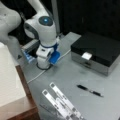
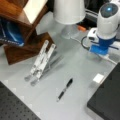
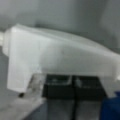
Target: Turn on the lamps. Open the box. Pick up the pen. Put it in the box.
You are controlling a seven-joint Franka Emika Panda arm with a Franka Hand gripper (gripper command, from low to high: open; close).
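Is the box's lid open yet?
No. In both front views the box has its black lid flat and shut, and the pen lies on the table beside it.

There was one box (image 1: 96,51), lid shut, on the grey table (image 1: 70,82), with one white tab (image 1: 86,56) on it. One pen (image 1: 89,90) lay on the table. Two long white strips (image 1: 62,101) stood side by side. One white lampshade (image 2: 69,11) showed, and one gripper (image 3: 72,85).

Grey tabletop (image 1: 67,75); dark backdrop (image 1: 95,15) behind; wooden shelf (image 2: 22,47), white lampshade (image 2: 68,11) at table edge.
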